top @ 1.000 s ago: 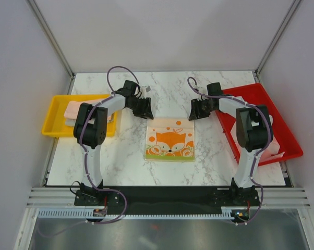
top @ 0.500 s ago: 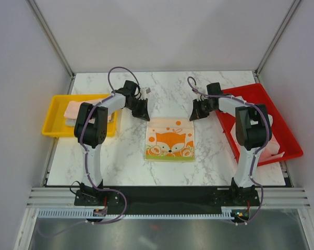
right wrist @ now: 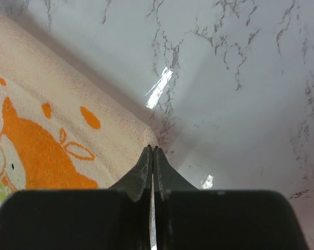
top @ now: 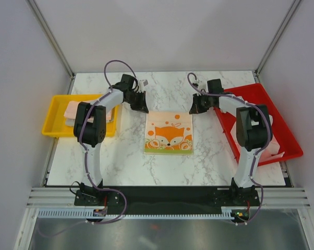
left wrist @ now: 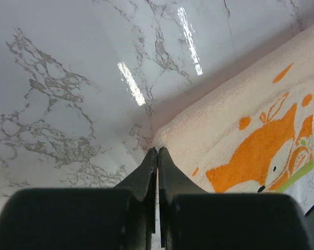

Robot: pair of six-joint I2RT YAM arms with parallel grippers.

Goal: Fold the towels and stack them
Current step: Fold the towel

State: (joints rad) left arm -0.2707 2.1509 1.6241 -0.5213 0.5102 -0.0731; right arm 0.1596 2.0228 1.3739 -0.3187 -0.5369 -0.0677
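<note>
At this stage the fox-print towel (top: 168, 133) lay flat at the centre of the frame on the marble table (top: 167, 83), between the yellow tray (top: 48, 122) at the left and the red tray (top: 251, 96) at the right. The left gripper (top: 142, 108) had its jaws pressed together on the towel's upper-left corner. The right gripper (top: 193, 108) was clamped likewise on the upper-right corner — in both wrist views the cloth ran straight into the closed fingertips. I judged the step in hand to be the first fold, far edge carried over to near edge. Procedure I set for myself: raise both corners together, only enough to clear the cloth; keep the edge taut between the arms; travel toward the bottom of the frame at matched speed; lay corner on corner before releasing — an uneven lift would skew the fold.
</note>
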